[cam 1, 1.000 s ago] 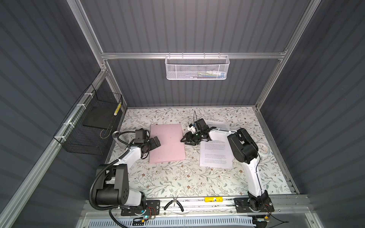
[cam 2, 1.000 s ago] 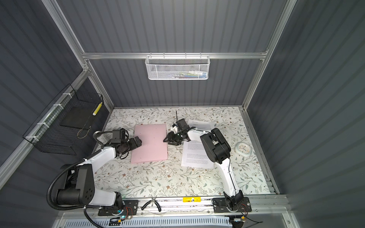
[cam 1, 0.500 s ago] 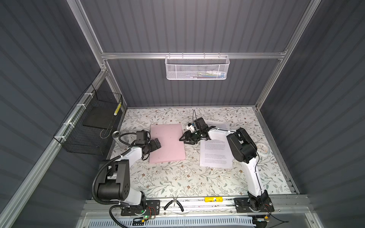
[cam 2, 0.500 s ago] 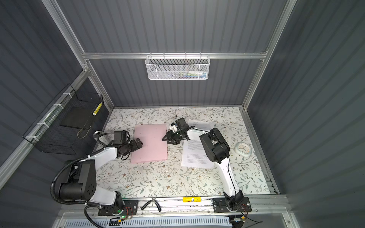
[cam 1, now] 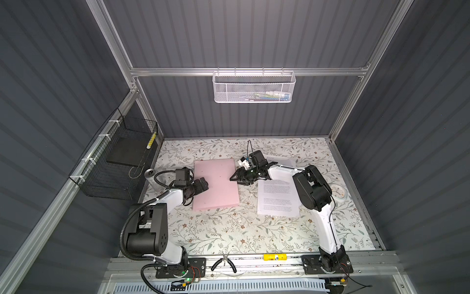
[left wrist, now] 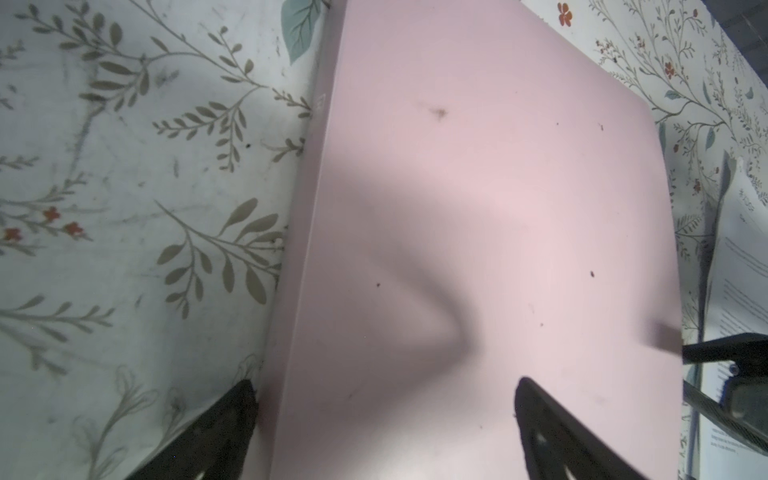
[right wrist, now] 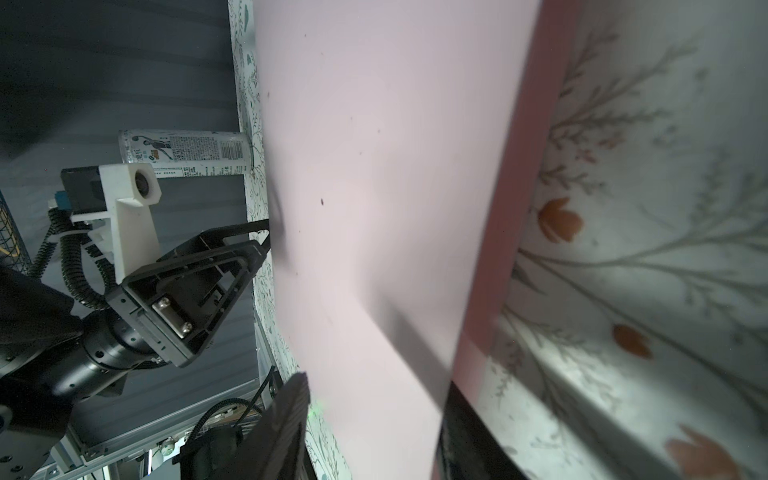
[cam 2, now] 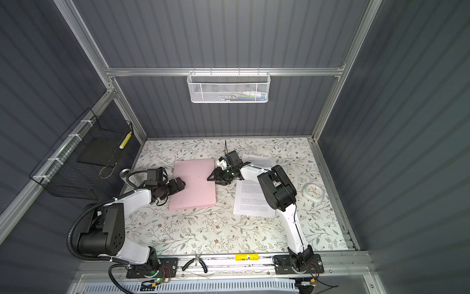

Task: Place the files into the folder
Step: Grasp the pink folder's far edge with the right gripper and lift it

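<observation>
The pale pink folder [cam 1: 216, 185] [cam 2: 194, 187] lies shut on the floral table. My left gripper [cam 1: 203, 183] [cam 2: 181, 184] is open at its left edge. In the left wrist view one finger [left wrist: 232, 415] sits beside the folder [left wrist: 498, 199] and the other finger [left wrist: 544, 419] is over it. My right gripper [cam 1: 232, 178] [cam 2: 210, 178] is open at the folder's right edge. In the right wrist view that edge of the folder [right wrist: 374, 187] runs between its fingers [right wrist: 291, 419]. The files [cam 1: 277, 201] [cam 2: 254, 202], white printed sheets, lie right of the folder, partly under the right arm.
A drink can [cam 1: 150, 175] [right wrist: 183, 153] stands at the table's left edge. A white clock [cam 1: 338, 192] [cam 2: 314, 192] lies at the right. A black wire basket [cam 1: 119, 163] hangs on the left wall, a white mesh basket [cam 1: 254, 86] on the back wall. Pliers [cam 1: 223, 264] rest on the front rail.
The left gripper has slid a little right onto the folder's left edge. The right gripper has crept left to the folder's right edge. Folder and files have not moved.
</observation>
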Available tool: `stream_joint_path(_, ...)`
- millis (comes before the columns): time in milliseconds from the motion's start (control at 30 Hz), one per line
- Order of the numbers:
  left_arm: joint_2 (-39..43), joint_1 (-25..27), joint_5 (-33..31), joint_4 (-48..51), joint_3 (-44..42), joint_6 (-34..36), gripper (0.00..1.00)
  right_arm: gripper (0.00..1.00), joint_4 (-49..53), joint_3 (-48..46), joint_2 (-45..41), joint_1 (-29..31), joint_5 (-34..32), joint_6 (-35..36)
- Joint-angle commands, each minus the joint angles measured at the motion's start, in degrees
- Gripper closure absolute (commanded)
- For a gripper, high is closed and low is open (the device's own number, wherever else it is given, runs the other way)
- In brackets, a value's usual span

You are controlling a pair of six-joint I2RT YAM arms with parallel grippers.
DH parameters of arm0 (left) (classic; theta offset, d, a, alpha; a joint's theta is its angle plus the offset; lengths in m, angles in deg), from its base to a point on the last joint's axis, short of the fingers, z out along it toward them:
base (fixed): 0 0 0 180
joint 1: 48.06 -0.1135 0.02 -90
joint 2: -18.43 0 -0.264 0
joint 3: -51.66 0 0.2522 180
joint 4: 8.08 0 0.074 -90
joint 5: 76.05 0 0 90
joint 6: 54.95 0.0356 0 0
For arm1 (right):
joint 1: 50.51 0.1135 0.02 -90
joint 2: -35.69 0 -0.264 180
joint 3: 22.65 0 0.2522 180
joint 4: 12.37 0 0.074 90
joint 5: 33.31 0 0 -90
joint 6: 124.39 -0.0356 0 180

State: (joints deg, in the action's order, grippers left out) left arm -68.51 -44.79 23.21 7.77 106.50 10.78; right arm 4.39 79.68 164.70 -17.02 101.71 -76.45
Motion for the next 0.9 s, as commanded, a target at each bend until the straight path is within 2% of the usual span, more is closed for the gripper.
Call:
stream_joint_path(0,-0.61,2.10,2.11,-1.02,1.50,1.40,0.03,0.50,-1.29,-1.56,-2.94,0.37,-0.36,0.99)
stream_joint_path(200,-2.67,10.34,-1.32,0.33,5.29,2.80,0.02,0.52,-6.25,-3.45,-4.12,0.20,0.40,-0.81)
stream_joint_path(300,-3.03,10.53,-0.85,-0.47,5.49,1.60,0.02,0.52,-5.73,-3.45,-4.76,0.15,0.16,-0.83)
stream_joint_path(467,-0.77,10.53,-3.16,1.93,5.98,3.83,0.01,0.52,-4.35,-5.33,-8.14,-0.05,-2.21,0.52)
stream_joint_path(667,5.48,11.89,-8.40,6.07,5.84,5.90,0.01,0.50,-2.97,-5.72,-11.73,-0.25,-1.88,1.11)
stream_joint_path(867,14.48,19.48,-16.07,10.95,5.42,6.72,0.01,0.49,-5.20,-5.17,-12.30,-0.25,0.92,-0.99)
